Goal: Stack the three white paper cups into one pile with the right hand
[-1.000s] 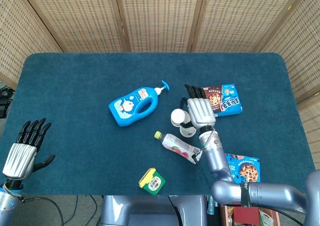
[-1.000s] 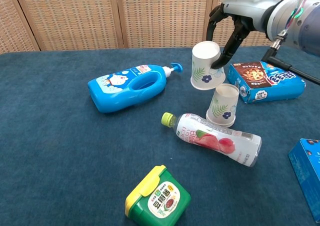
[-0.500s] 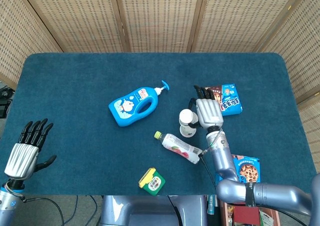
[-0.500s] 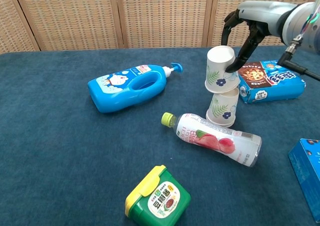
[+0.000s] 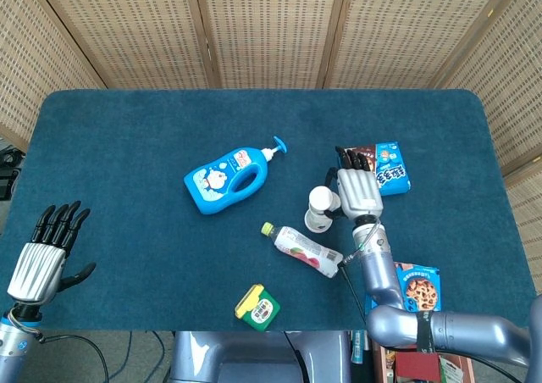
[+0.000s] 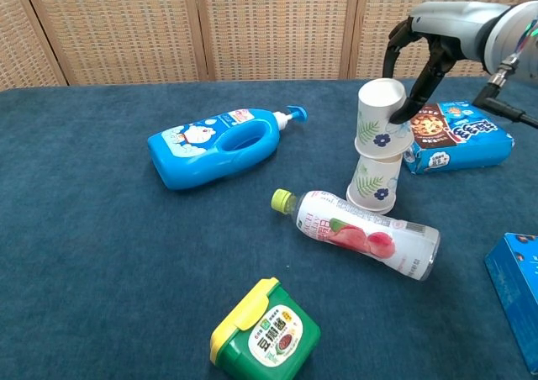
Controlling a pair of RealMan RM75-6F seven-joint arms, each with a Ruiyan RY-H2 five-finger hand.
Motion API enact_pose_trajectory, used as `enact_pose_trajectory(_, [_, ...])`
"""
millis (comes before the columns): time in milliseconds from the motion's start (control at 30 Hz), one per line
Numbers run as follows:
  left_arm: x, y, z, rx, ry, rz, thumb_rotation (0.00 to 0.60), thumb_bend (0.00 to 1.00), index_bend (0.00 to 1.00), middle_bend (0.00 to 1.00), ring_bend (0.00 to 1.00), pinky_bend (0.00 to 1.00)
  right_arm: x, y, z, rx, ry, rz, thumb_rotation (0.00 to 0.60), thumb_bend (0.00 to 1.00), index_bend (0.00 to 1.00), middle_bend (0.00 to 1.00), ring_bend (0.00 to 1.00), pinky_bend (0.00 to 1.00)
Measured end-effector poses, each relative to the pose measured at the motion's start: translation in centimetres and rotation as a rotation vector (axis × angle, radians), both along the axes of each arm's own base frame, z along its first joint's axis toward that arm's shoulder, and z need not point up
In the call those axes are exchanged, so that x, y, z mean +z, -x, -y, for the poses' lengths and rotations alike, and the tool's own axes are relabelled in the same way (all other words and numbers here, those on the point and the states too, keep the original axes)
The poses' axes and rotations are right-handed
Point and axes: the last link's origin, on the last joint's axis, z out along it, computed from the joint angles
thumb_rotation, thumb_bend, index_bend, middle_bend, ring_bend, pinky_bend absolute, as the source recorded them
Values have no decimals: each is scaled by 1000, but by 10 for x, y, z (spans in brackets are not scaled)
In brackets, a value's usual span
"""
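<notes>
Just right of the table's [image 5: 127, 129] centre, my right hand [image 6: 418, 69] is gripping one upside-down cup [image 6: 380, 118] over another cup [image 6: 374, 182]. I am seeing two cups. My left hand [image 5: 41, 254] is open.

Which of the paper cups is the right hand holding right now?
The upper cup, pinched by the right hand, upside down and tilted over the lower cup, which stands upside down on the table.
</notes>
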Motion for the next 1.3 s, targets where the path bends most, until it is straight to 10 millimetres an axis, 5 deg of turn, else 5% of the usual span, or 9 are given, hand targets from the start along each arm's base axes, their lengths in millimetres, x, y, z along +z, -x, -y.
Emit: enact_pose_trajectory(1300, [-2, -3, 1, -11, 6, 0, 600, 207, 0, 0, 0, 0, -8, 19, -7, -93, -26, 52, 600, 102, 545, 93, 0, 0])
